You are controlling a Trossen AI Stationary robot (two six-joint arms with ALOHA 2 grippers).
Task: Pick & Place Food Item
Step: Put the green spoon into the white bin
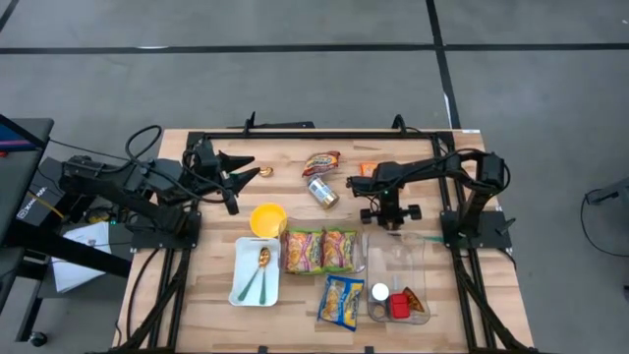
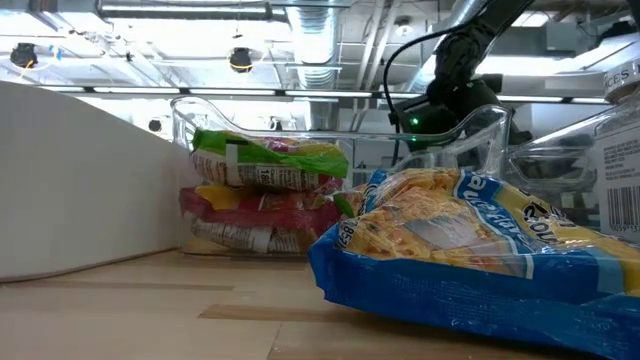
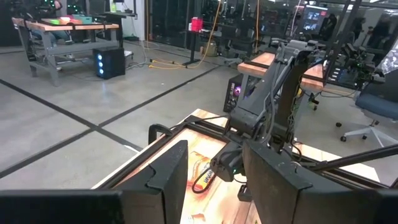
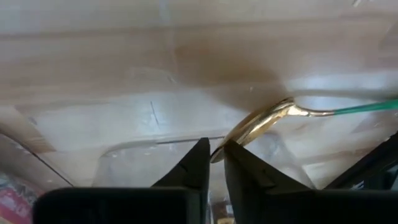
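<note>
My right gripper [image 1: 391, 224] points steeply down at the far end of a clear plastic container [image 1: 398, 280]. It is shut on a spoon [image 4: 273, 115] with a gold bowl and a thin green handle [image 4: 367, 109]. That handle [image 1: 429, 239] lies over the container's far right corner. My left gripper [image 1: 231, 172] hangs open above the table's far left and touches nothing; its two fingers [image 3: 168, 180] frame the right arm in the left wrist view. Food packets [image 1: 321, 250] lie mid-table, and a blue and yellow pasta packet [image 2: 470, 250] takes up the lower right of the low view. My right gripper [image 4: 214, 146] pinches the free tip of the spoon's gold bowl [image 4: 235, 138] between its two fingertips. The fingers come from above, slanting down. The spoon lies almost flat and runs away from the fingers. Whether it rests on the container or on the wood, I cannot tell.
A yellow bowl [image 1: 267, 218] stands beside a white tray [image 1: 241, 285] holding another spoon. A can [image 1: 322, 192], a snack packet [image 1: 321, 162] and a small orange item [image 1: 367, 168] lie at the far side. The container's near end [image 1: 398, 305] holds small items.
</note>
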